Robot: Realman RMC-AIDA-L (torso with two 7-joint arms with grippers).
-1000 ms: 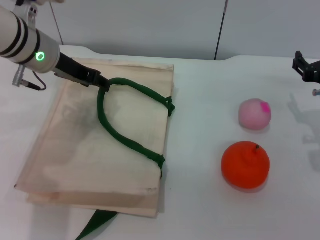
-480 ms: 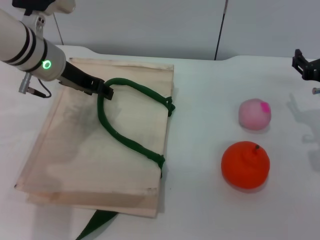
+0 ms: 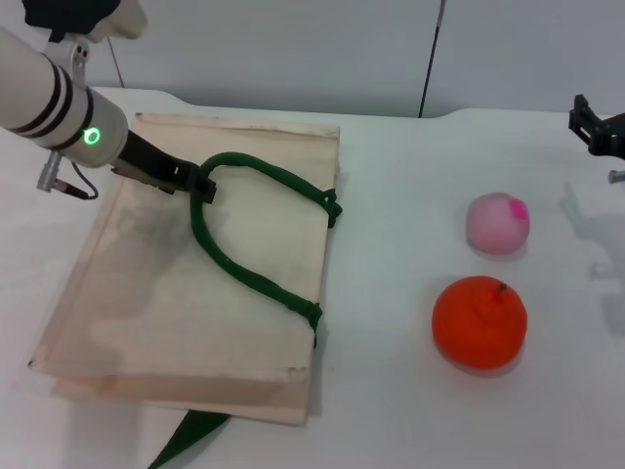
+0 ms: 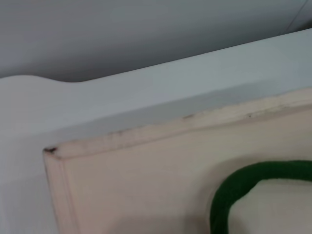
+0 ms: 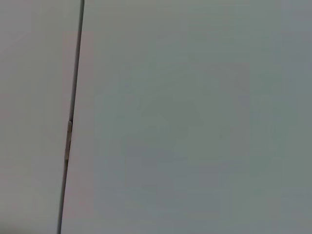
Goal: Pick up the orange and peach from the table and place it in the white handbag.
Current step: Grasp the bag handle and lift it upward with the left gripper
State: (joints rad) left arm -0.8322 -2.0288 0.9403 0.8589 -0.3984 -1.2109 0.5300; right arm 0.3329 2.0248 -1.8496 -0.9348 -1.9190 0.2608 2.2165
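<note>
The white handbag [image 3: 176, 283] lies flat on the left half of the table, its green rope handle [image 3: 254, 278] looping over the top face. My left gripper [image 3: 200, 184] sits at the far bend of that handle and is still part open. The left wrist view shows the white handbag's corner [image 4: 146, 180] and a curve of the green handle [image 4: 243, 185]. On the right, the peach [image 3: 498, 223] rests behind the orange [image 3: 479, 321]; both stand free. My right gripper [image 3: 598, 132] hangs at the far right edge, well behind the fruit.
A green strap [image 3: 186, 438] pokes out from under the bag's near edge. A dark seam [image 3: 430, 59] runs up the wall behind the table. White table surface [image 3: 391, 244] separates the bag from the fruit.
My left gripper has come down slightly toward the bag's top, with the handle's bend staying in place. The fruit and the right arm have stayed put.
</note>
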